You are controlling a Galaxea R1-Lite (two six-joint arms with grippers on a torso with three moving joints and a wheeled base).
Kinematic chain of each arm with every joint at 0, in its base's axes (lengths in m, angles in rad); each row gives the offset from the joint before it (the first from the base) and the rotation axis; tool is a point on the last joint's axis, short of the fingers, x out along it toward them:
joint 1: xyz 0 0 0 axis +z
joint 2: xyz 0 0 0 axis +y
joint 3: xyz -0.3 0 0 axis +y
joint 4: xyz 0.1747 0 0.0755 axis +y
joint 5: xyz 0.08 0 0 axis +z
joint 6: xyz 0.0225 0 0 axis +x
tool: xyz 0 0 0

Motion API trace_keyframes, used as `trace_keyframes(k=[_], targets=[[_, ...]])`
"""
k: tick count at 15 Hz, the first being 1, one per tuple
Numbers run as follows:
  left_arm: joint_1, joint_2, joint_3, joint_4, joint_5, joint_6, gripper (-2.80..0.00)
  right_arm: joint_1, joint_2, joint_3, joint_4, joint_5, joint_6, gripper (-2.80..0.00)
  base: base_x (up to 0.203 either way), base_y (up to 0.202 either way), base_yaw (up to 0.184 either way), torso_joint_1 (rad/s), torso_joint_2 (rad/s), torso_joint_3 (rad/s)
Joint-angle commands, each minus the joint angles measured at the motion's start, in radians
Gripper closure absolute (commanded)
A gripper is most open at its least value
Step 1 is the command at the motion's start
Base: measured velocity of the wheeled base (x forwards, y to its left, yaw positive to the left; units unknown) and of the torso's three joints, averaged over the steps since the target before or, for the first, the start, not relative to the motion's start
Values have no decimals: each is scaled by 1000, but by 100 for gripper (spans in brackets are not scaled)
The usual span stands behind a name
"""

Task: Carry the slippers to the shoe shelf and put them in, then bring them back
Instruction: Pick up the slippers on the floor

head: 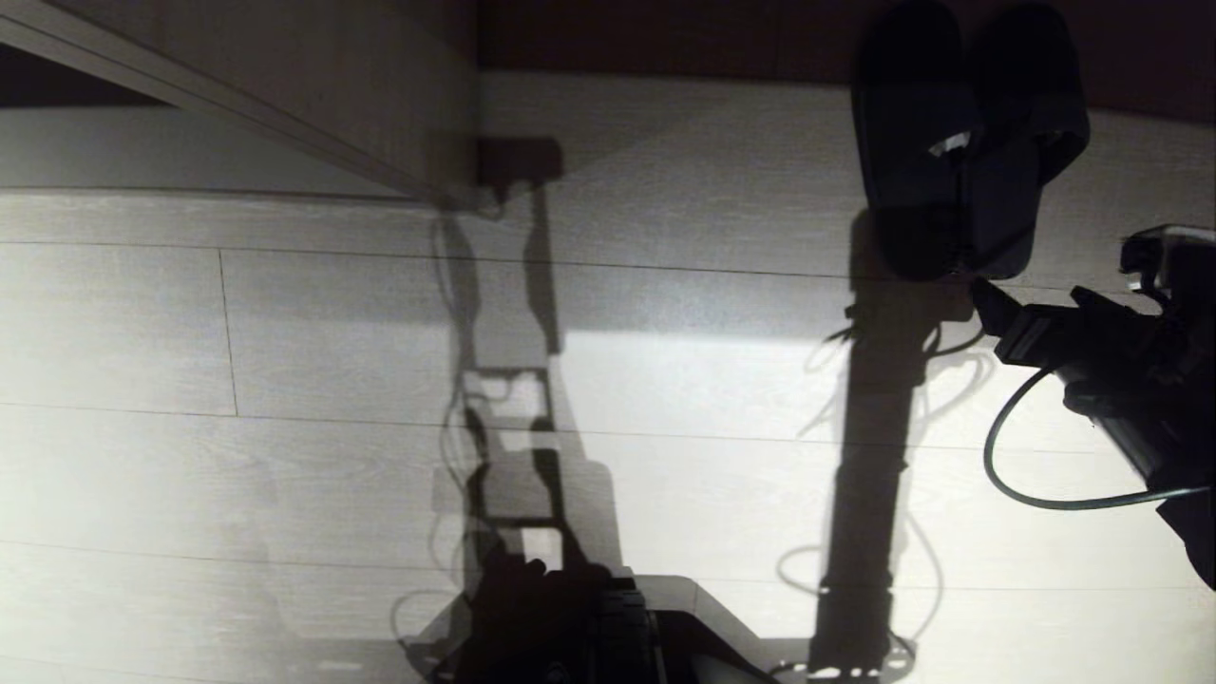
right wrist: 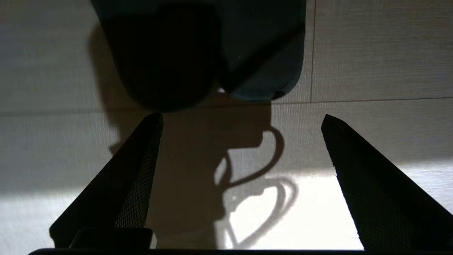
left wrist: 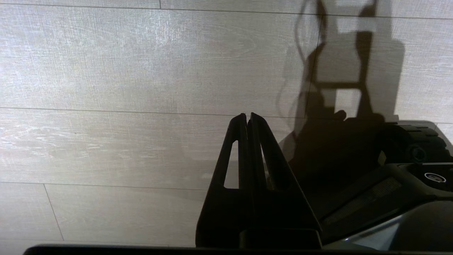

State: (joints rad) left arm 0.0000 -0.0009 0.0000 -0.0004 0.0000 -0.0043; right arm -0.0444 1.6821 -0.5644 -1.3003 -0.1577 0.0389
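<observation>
- Overhead, the head view has the pair of flat black open-heel slippers (head: 964,142) lying side by side and touching, toes on the dark brown strip outside the low pale wood-grain shoe shelf (head: 665,133), heels on the pale plank floor; a small white tag shows on one insole. The right gripper (head: 983,304) sits just behind the heels, apart from them.
- An upright pale divider board (head: 380,104) stands well to the left of the pair.
- From the left wrist view, the left gripper (left wrist: 247,117) has its two black fingers pressed together, hanging idle over pale plank floor (left wrist: 124,71) beside the robot's dark base (left wrist: 407,159).
- From the right wrist view, the right gripper's mesh-faced fingers (right wrist: 138,170) are spread wide with nothing between them; the slipper heels lie just ahead of the tips, not touching.
- Judging by this, the putting-in step does not look done: the pair rests on the floor outside the shelf, unheld.
- Bringing them back would call for pushing the spread fingers forward around both heels where they meet, closing firmly, then lifting clear of the floor.
</observation>
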Motion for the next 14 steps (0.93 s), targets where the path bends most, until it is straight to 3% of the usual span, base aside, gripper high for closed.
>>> trace_keyframes(k=[1,14], targets=[[0,1,-1,-1,0,0,0,0,17,-12,-11,-2,31,-280,0,0,0,0,0,0],[0,1,0,0,0,0,0,32,111,-229,-22,-2,115,-280,0,0,0,0,0,0]])
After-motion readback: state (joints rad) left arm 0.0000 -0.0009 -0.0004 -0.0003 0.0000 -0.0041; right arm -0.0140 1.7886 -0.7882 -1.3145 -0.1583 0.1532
